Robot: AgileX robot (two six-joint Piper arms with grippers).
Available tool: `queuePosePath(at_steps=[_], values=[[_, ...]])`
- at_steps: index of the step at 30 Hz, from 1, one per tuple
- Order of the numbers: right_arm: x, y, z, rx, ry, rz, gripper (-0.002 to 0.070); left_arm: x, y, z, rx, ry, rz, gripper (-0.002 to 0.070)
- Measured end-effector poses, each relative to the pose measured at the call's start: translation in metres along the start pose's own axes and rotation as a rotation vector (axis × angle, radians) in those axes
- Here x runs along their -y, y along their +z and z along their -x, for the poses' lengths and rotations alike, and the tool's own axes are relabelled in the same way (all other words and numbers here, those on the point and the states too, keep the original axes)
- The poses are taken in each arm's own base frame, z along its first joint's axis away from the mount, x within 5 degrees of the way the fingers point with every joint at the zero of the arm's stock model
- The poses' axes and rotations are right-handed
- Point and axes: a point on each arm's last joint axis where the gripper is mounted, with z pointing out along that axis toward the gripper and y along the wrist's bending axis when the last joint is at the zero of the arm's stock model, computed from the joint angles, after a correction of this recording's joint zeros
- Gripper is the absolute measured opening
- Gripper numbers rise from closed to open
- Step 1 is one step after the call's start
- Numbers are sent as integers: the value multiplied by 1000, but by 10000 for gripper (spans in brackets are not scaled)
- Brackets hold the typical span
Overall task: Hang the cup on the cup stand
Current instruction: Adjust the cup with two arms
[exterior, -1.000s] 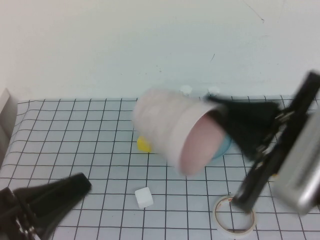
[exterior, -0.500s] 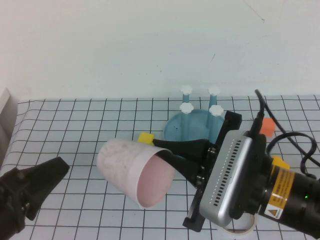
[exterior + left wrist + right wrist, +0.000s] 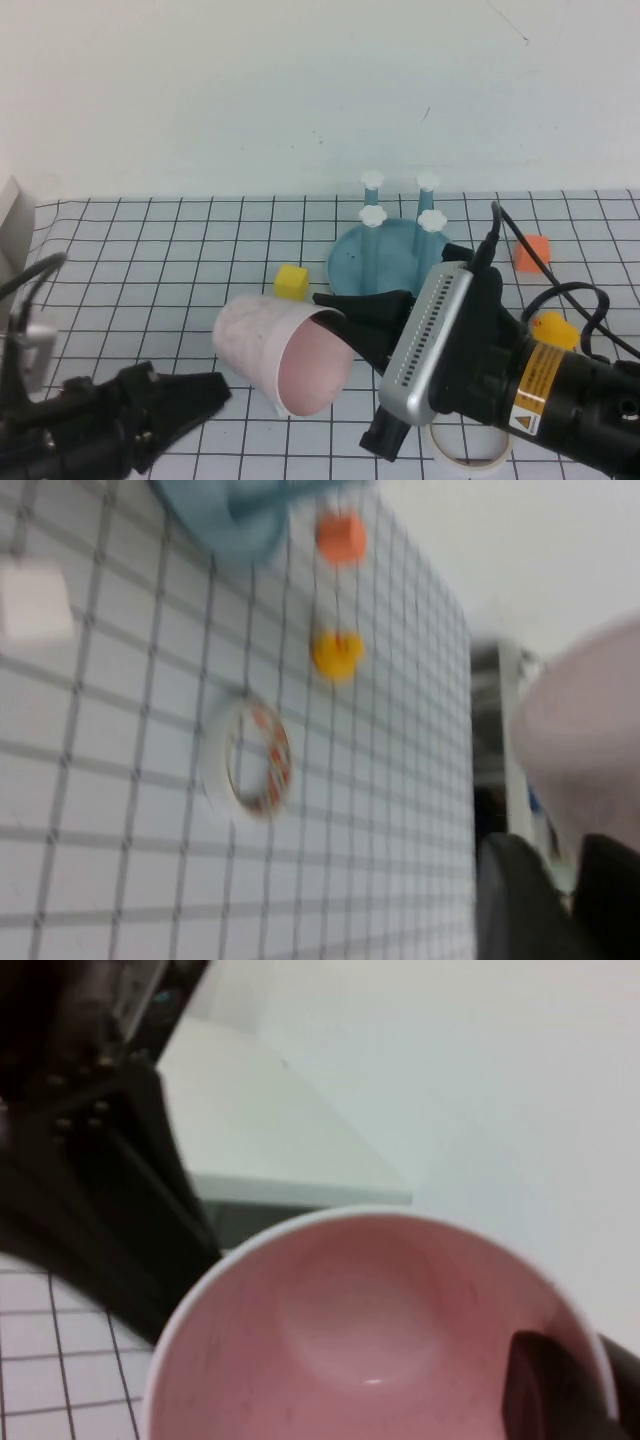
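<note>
We see the cup (image 3: pixel 275 352) lifted above the counter (image 3: pixel 150 260), tipped on its side with its pink mouth turned toward the camera and away from the cup stand (image 3: pixel 395 250), which sits behind it on the grid. The right gripper (image 3: pixel 335 312) holds the cup by the rim, its fingers (image 3: pixel 365 305) pinching the wall at the side nearest the cup stand; from the right wrist we look straight into the pink interior (image 3: pixel 370 1330), with one dark finger (image 3: pixel 545 1390) inside the rim. The cup stand shows its teal dish and four blue posts with white flower caps, all bare. A yellow block (image 3: pixel 291 281) lies just beside the cup stand, between it and the cup. An orange block (image 3: pixel 532 253) rests on the cup stand's other side, a yellow object (image 3: pixel 553 327) near that, and a tape roll (image 3: pixel 465 447) lies farther from the cup stand, partly under the right arm. The left gripper (image 3: pixel 205 392) hovers high, well apart from the cup stand, just beside the cup without touching it, and its fingers are nearly shut.
</note>
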Motion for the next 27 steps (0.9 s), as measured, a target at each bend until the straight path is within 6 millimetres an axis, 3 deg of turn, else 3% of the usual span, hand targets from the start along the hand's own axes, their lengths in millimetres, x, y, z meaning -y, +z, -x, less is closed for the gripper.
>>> queuePosePath(at_steps=[3, 7, 9, 13, 17, 27], values=[[1, 0, -3, -29, 23, -6, 16, -5, 8, -2, -75, -37, -10, 225], [3, 0, -5, -52, 58, -30, 16, -8, 17, 4, -106, -56, 8, 519], [4, -1, -9, -93, 94, -54, 16, -3, 20, 9, -121, -46, -10, 604], [5, -2, -19, -207, 123, -69, 16, 21, 23, 24, -120, -19, -85, 640], [6, -2, -19, -210, 114, -82, 16, 40, 23, 36, -111, -72, -133, 640], [24, 5, 9, -3, 17, -201, 16, 40, 24, 40, -85, -161, -110, 642]])
